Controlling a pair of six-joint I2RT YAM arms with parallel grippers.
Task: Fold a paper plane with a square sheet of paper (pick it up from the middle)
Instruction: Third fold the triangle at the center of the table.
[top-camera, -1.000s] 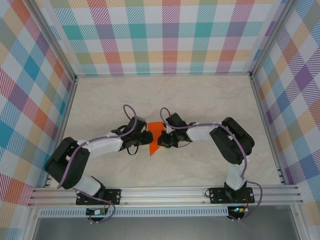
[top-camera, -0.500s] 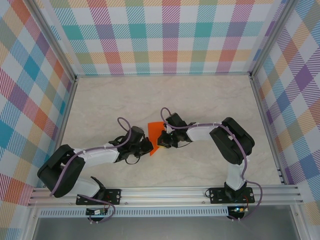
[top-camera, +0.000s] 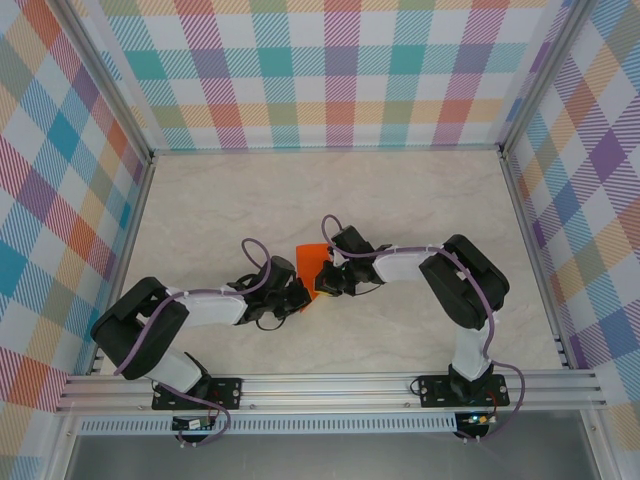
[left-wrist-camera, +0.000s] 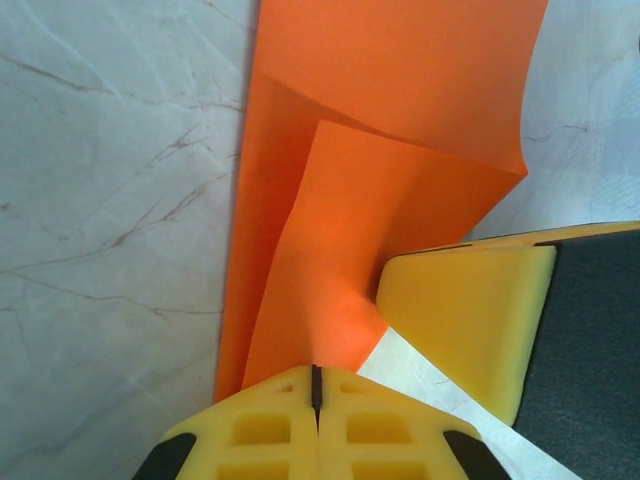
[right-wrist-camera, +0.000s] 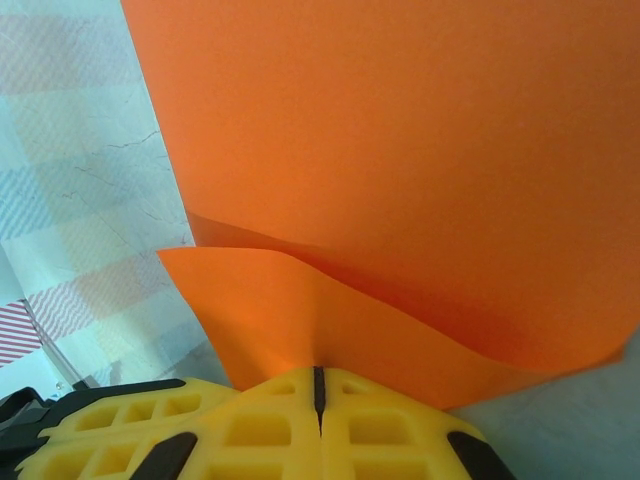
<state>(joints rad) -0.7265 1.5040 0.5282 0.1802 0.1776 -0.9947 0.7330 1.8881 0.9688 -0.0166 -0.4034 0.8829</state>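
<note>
The square sheet of paper (top-camera: 312, 266) is bright orange, folded over on itself and lying on the table between both arms. In the left wrist view the sheet of paper (left-wrist-camera: 385, 190) shows two overlapping layers with a crease, and its near edge runs into the seam of my left gripper (left-wrist-camera: 316, 374), which is shut on it. My right gripper (right-wrist-camera: 318, 378) is shut on a lower flap of the paper (right-wrist-camera: 400, 140). From above, the left gripper (top-camera: 297, 298) sits just below-left of the right gripper (top-camera: 321, 284). A yellow right finger (left-wrist-camera: 470, 310) lies close beside the left jaws.
The marble-patterned tabletop (top-camera: 400, 200) spreads out behind and to both sides of the paper. Checked walls (top-camera: 320, 70) enclose it on three sides. An aluminium rail (top-camera: 330, 388) carrying the arm bases runs along the near edge.
My left gripper has dropped toward the near edge of the paper and shut on it. The left elbow swung outward, then back. The right arm and its grip have stayed still.
</note>
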